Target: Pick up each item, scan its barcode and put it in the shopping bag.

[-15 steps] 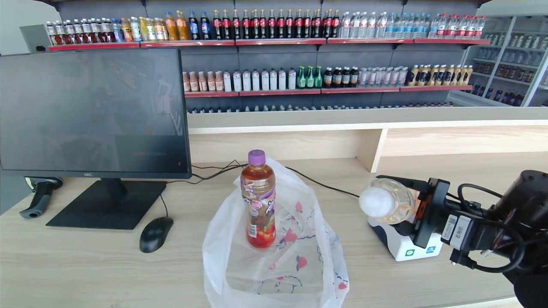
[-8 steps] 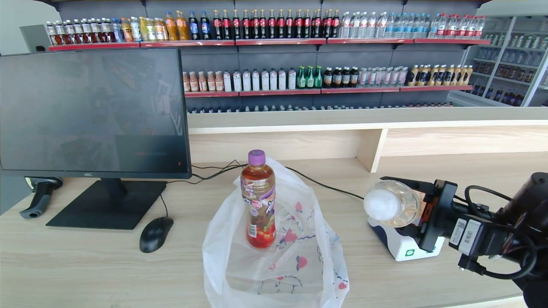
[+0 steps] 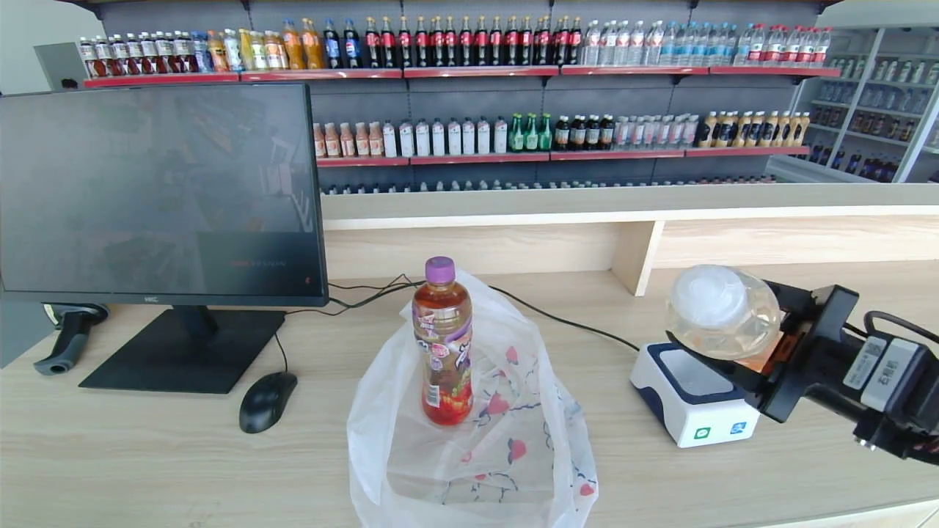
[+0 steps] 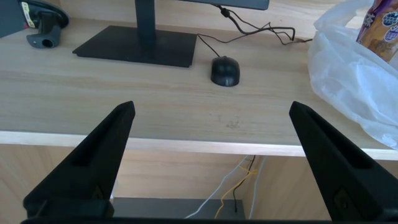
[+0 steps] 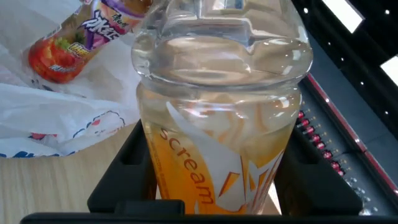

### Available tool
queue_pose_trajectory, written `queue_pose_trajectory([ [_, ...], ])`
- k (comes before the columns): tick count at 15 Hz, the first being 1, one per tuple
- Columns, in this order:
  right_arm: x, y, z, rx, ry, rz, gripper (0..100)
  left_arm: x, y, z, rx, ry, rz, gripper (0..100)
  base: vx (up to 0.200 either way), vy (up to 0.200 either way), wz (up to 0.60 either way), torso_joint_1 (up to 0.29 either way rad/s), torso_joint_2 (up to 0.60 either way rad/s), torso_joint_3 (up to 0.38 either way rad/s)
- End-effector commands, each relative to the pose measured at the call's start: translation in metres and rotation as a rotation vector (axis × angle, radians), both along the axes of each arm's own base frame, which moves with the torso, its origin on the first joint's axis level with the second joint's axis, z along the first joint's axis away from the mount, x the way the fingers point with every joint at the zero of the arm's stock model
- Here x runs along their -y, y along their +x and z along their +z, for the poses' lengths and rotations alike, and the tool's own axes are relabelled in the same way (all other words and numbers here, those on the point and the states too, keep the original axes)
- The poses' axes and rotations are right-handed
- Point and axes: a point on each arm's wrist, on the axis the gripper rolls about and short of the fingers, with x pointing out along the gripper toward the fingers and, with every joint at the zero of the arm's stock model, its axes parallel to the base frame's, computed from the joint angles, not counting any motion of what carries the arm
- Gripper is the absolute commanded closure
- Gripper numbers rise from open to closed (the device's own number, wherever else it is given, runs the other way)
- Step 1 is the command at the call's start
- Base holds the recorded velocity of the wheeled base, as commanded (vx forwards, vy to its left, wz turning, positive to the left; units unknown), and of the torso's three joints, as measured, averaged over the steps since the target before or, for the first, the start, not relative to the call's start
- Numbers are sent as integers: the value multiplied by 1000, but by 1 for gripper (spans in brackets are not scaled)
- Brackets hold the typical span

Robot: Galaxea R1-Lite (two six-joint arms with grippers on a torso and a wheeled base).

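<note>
Head view puts the clear bottle [image 3: 715,304] between the two black fingers of the right claw [image 3: 733,330], which is clamped on its orange-labelled middle. The bottle is carried tilted, white cap pointing up and towards the camera, base towards the wrist. In the right wrist view the fingers sit either side of the label, with the clear shoulder jutting out past them.

It looks full of clear liquid, so I judge it fairly heavy for its size, with the weight spread along its length. The plastic is smooth and probably slippery. The wall is thin and should give under a hard squeeze. The labelled waist is the sensible place to hold: it is straight-sided and the label offers more grip than bare plastic. A hold near the cap or shoulder would let it swing.

Just below the claw, a little towards the robot's left, stands the white and blue scanner [image 3: 689,396] on the counter [image 3: 147,455]. The bottle hangs above it without touching. Further out on that same side lies the shopping bag [image 3: 513,440], soft and slumped open, with a purple-capped tea bottle [image 3: 442,345] standing upright in it. The bag is thin and floppy, so it may shift when a heavy bottle goes in.

Well beyond the bag are a mouse [image 3: 266,400] and a dark monitor [image 3: 161,191]. The left claw [image 4: 211,109] hangs spread wide and holding nothing, off the near edge of the counter.
</note>
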Motion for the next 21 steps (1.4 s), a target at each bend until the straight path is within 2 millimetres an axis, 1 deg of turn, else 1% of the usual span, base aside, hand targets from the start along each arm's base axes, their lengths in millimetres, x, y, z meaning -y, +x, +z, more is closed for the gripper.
queue_pose_trajectory([
  [1,-11,-19,22,36,112,-25,100,0,0,0,0,0,0,0,0,0,0,0,0,0],
  [4,-24,-21,37,-13,296,-105,100,0,0,0,-1,3,-1,0,0,0,0,0,0,0],
  [6,-31,-22,40,-89,449,-206,100,0,0,0,-1,7,-3,0,0,0,0,0,0,0],
  [8,-40,-16,44,-159,601,-251,100,0,0,0,-1,4,0,0,0,0,0,0,0,0],
  [9,-41,-13,43,-202,659,-255,100,0,0,0,-1,4,-1,0,0,0,0,0,0,0],
  [10,-42,-10,38,-263,713,-261,100,0,0,0,-1,6,-1,0,0,0,0,0,0,0],
  [11,-43,-7,31,-325,753,-258,100,0,0,0,-1,6,-1,0,0,0,0,0,0,0],
  [12,-45,-5,19,-414,791,-250,100,0,0,0,-1,6,-3,0,0,0,0,0,0,0],
  [14,-48,1,11,-498,843,-236,100,0,0,0,-1,6,-3,0,0,0,0,0,0,0],
  [18,-48,0,2,-532,833,-256,100,0,0,0,-1,6,-3,0,0,0,0,0,0,0],
  [21,-46,-2,-3,-551,823,-268,100,0,0,0,-1,6,-1,0,-200,0,0,10,7,-1],
])
